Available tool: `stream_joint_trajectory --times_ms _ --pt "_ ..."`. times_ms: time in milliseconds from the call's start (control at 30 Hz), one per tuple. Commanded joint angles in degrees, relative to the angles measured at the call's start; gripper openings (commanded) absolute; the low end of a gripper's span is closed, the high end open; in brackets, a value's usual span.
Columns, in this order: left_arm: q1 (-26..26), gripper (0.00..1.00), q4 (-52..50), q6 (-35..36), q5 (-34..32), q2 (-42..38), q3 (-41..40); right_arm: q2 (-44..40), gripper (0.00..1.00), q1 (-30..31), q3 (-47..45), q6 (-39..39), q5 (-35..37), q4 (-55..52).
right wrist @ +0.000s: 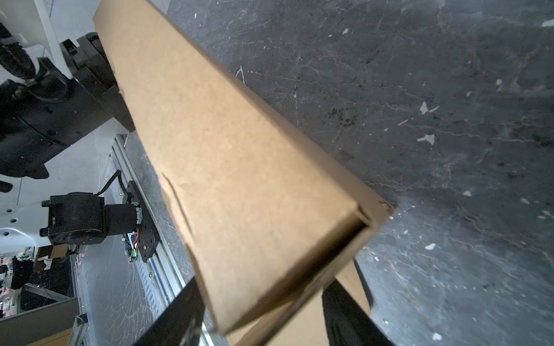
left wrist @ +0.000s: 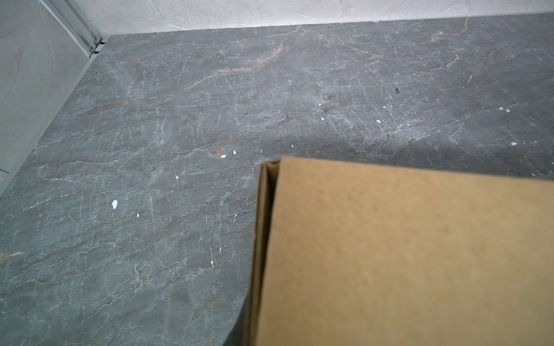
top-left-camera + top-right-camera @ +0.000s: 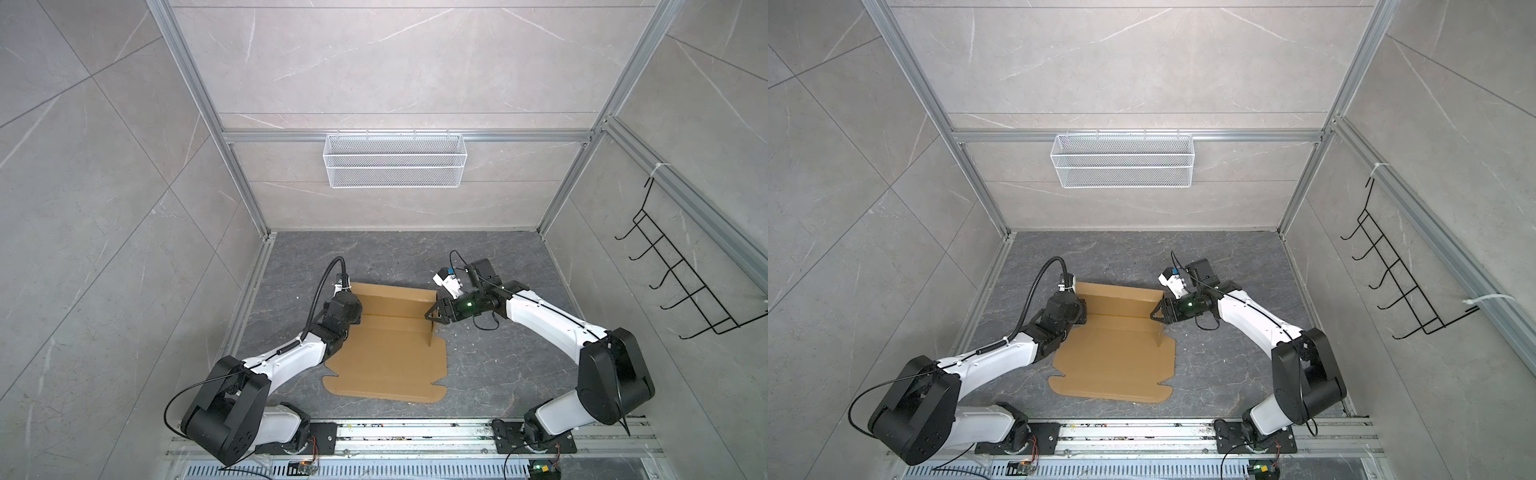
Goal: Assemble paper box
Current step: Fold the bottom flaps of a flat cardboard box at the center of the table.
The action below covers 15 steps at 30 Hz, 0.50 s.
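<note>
Brown paper box (image 3: 386, 357) half-folded; far wall upright, apparently; front flat.

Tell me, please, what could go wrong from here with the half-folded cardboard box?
1. The right gripper stands open at the raised corner of the paper box, so the upright side flap is probably unheld and may fall flat.
2. Its fingers straddle that corner; pulling away could snag and unfold it.
3. The left gripper is shut at the wall's other end; any tug might slide the box across the table.
</note>
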Motion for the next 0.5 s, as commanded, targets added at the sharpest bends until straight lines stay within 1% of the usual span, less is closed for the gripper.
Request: stream_joint_trajectory --times_ms 0,167,233,333,400,467 --pt "-0.3 0.00 0.2 0.6 -0.5 0.4 0.8 -1.9 0.66 0.6 -3.2 -1.9 -3.6 8.4" --pt "-0.3 0.00 -0.5 1.3 -0.5 0.5 1.2 -4.0 0.68 0.6 -6.6 -6.1 -5.9 9.6" --pt "-0.3 0.00 -0.5 1.4 -0.5 0.5 1.1 -5.4 0.69 0.6 -8.2 -6.5 -6.1 11.4" --pt "-0.3 0.00 -0.8 1.9 -0.5 0.5 1.2 -7.0 0.74 0.3 -11.3 -1.3 -8.8 19.5" --pt "-0.3 0.00 -0.8 2.0 -0.5 0.5 1.2 -5.9 0.76 0.3 -11.8 2.5 -9.9 23.5" --pt "-0.3 0.00 -0.7 1.9 -0.5 0.5 1.2 -3.7 0.78 0.3 -10.9 5.0 -10.0 24.7"
